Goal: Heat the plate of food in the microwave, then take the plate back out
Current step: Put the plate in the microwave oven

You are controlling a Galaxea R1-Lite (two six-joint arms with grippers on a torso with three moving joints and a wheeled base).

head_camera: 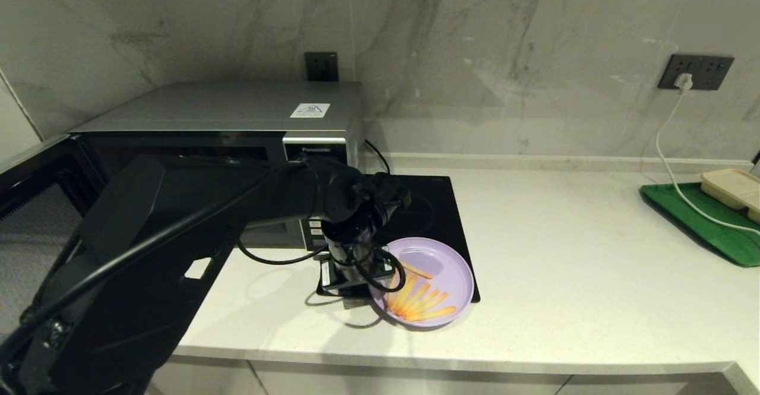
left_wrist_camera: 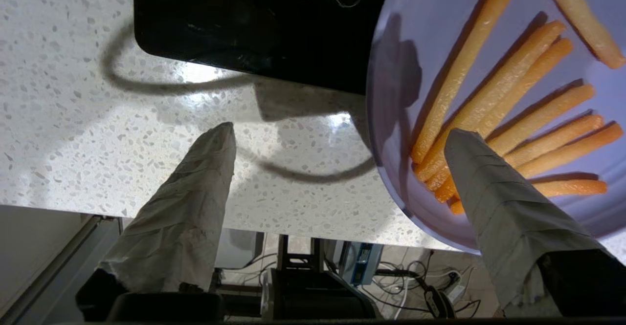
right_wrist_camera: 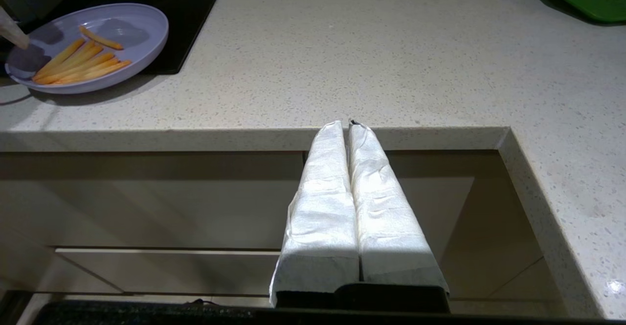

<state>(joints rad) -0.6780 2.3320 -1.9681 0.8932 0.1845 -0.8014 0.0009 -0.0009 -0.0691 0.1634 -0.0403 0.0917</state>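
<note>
microwave (head_camera: pixel 214 128): far left, door swung open | left gripper (left_wrist_camera: pixel 337 144): jaws spread wide, released, one finger (left_wrist_camera: pixel 494 203) over the plate's near rim and fries, other over bare counter (head_camera: pixel 564 246) | plate (head_camera: pixel 442 270): partly on hob (head_camera: pixel 433 205), partly counter | right gripper (right_wrist_camera: pixel 348 124): parked off counter edge, fingers pressed together, empty

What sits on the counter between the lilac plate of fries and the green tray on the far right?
Nothing: in the head view the stretch of counter between the plate of food and the green tray is bare.
</note>
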